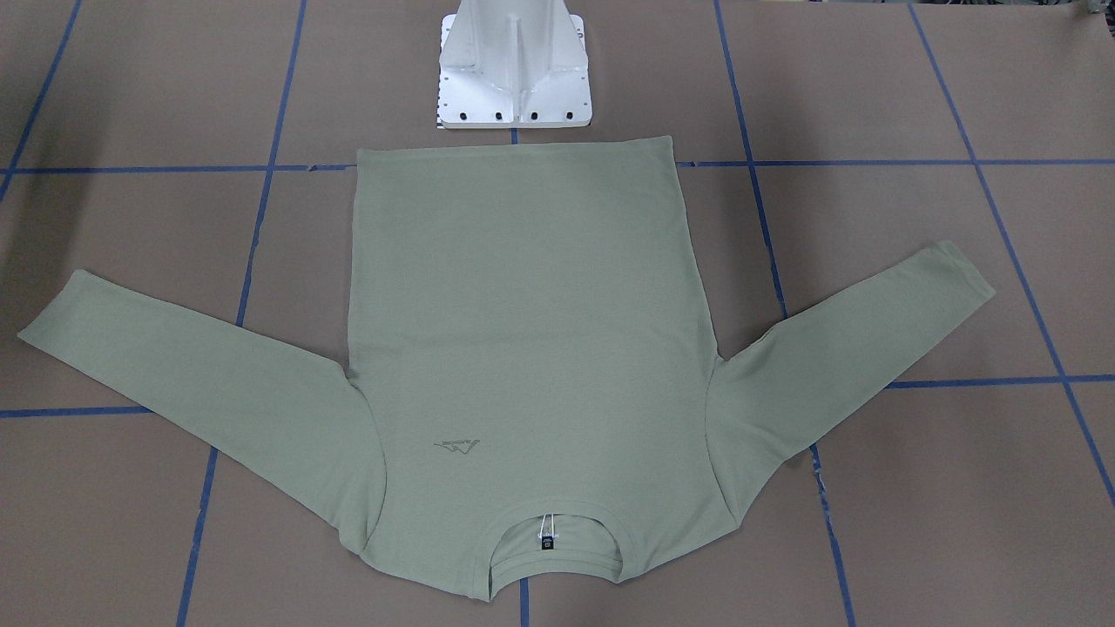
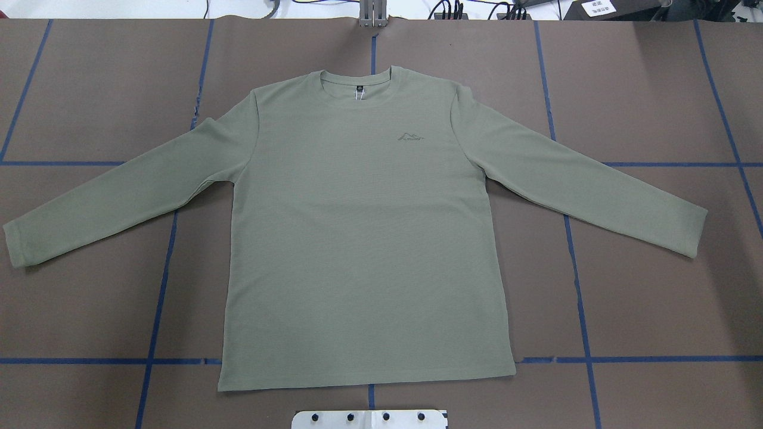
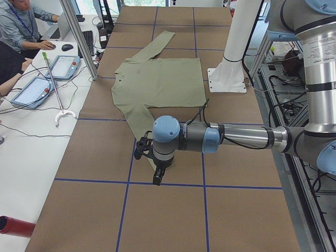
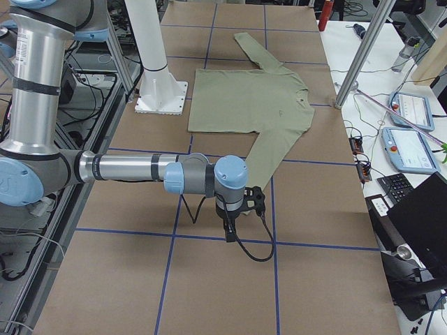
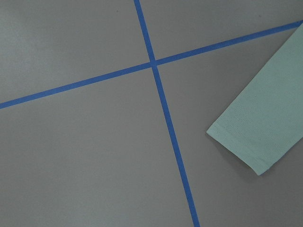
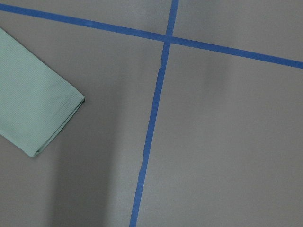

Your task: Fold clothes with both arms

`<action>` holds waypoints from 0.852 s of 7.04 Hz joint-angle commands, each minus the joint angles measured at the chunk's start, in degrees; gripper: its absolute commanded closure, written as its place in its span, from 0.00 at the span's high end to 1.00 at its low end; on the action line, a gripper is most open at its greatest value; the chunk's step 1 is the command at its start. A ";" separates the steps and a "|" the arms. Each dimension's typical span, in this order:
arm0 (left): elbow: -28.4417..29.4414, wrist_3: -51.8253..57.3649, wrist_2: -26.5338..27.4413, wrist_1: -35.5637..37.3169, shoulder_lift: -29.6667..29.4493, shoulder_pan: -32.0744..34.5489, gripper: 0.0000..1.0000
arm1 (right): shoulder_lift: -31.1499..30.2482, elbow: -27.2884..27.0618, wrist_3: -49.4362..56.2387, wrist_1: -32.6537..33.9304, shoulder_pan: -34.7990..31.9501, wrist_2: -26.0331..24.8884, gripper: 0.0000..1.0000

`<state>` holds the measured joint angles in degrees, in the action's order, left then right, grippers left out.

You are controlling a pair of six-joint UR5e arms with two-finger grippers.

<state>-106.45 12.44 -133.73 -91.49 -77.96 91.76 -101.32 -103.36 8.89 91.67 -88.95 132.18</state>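
The clothes are one pale sage-green long-sleeved shirt lying flat and face up on the brown table, both sleeves spread out to the sides. Its neckline and dark label lie at the edge far from the robot. My left gripper hangs above the table just past the near sleeve's end in the exterior left view. My right gripper hangs likewise beyond the other sleeve in the exterior right view. I cannot tell whether either is open or shut. Each wrist view shows one sleeve cuff and no fingers.
A white pedestal stands just behind the shirt's hem. Blue tape lines grid the brown table. A side table with tablets, cables and seated people runs along the far side. A red cylinder lies at that table's end.
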 commanded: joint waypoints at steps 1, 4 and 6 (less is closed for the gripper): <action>-1.90 -0.05 -0.21 0.08 0.08 0.00 1.00 | 0.07 -0.09 -0.01 -0.09 0.00 0.18 1.00; -3.77 -0.65 -0.22 -9.86 -0.35 -0.09 1.00 | 3.64 -6.13 -0.89 -0.18 0.18 2.71 1.00; -2.02 -0.66 0.22 -23.85 -2.02 0.00 1.00 | 5.95 -4.06 -2.89 -7.79 0.18 4.30 1.00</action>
<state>-109.44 11.81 -133.62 -107.20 -79.17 91.68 -96.76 -108.49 7.58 87.95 -88.79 135.17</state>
